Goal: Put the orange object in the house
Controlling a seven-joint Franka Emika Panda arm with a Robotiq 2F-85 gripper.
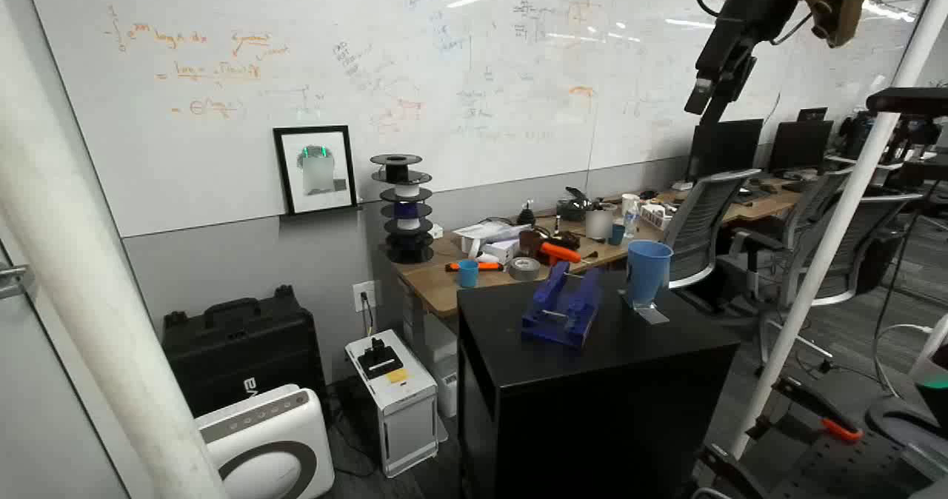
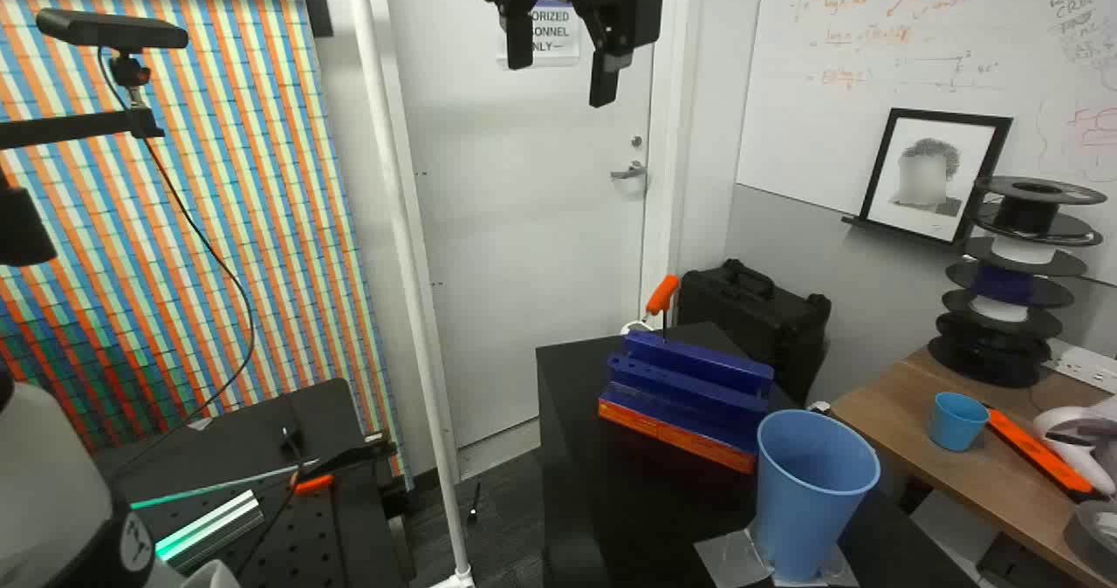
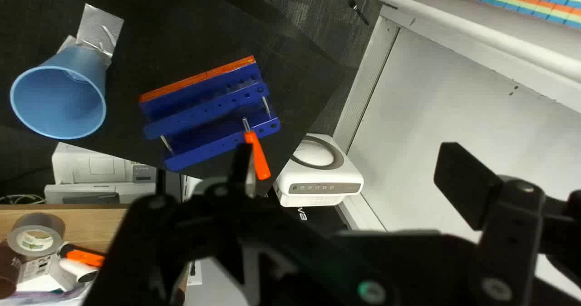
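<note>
The orange object (image 1: 561, 252) is an orange handle on a thin metal shaft. It sticks up, tilted, from the dark-blue rack (image 1: 561, 320), and it shows in an exterior view (image 2: 663, 295) and in the wrist view (image 3: 259, 158). The house is an upright light-blue cup (image 1: 647, 273), its mouth up, taped down beside the rack; it shows in an exterior view (image 2: 807, 505) and in the wrist view (image 3: 59, 99). My gripper (image 2: 561, 73) is open and empty, well above the rack and cup. Its fingers are wide apart in the wrist view (image 3: 349, 165).
The rack and cup stand on a black cabinet (image 1: 511, 366); the rack has an orange strip on one side. A wooden desk (image 1: 437, 292) behind holds a small blue cup (image 1: 467, 272), a tape roll (image 1: 523, 268) and a flat orange item. A white pole (image 2: 406, 248) stands near.
</note>
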